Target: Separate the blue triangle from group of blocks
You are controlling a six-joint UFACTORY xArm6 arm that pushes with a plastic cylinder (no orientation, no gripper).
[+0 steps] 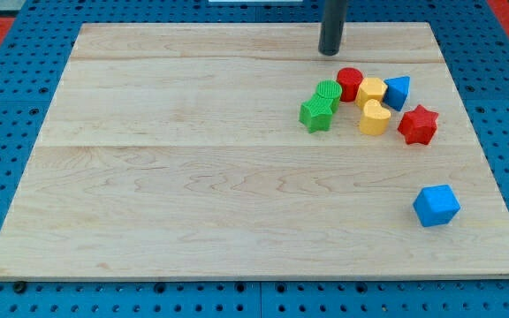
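My tip [330, 51] sits near the upper centre-right of the frame, on the wooden board [193, 177], close to its top edge. The arm ends in a plain dark rod: no jaws, nothing gripped, the tip bare and touching no block.

Nearest block: red cylinder [350, 84], below and slightly right of my tip, clear of it.

Blue triangle [398, 91] lies below and to the right of my tip, farther off than the red cylinder. It sits at the right end of the cluster's top row, just beside the yellow block [371, 90], which is wedged between it and the red cylinder. Whether blue and yellow actually touch cannot be made out.

Rest of cluster: green cylinder-like block [328, 93] left of the red cylinder, green star [315, 114] just below-left of that. A second yellow block [374, 117], rounded, below the first. Red star [418, 124] lower right of the blue triangle, near it.

Blue cube [436, 205] alone in the lower right of the frame, well apart from the group.
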